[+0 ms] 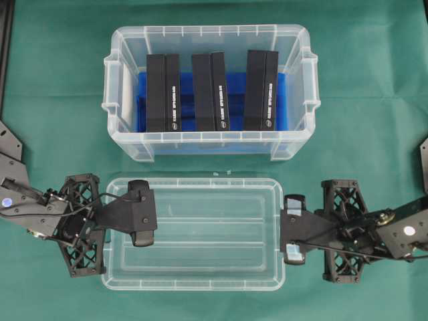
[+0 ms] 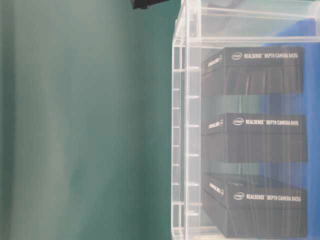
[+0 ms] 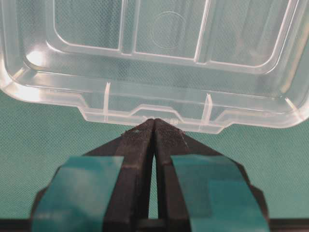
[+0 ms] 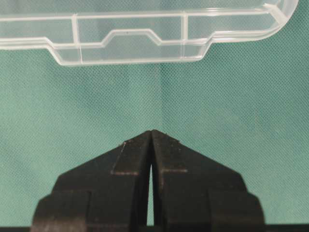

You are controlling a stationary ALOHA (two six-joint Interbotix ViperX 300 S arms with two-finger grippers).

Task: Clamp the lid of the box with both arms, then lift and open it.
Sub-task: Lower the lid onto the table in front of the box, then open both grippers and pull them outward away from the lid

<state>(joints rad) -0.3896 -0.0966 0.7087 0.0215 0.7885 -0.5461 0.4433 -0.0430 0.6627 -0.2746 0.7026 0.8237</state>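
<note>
Overhead: lid (image 1: 200,234) flat on cloth in front of open box (image 1: 207,93), long axis running arm to arm.

Left wrist: left gripper (image 3: 154,126) clenched empty, at lid's tab.

Right wrist: right gripper (image 4: 151,135) clenched empty, farther off.

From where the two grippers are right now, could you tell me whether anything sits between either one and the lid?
Nothing visible does. The left gripper, shut, meets the lid edge; only bare green cloth separates the shut right gripper from it.

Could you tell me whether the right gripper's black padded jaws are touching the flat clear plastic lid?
Apart. The right wrist view shows the right gripper shut, with green cloth visible between it and the lid.
</note>
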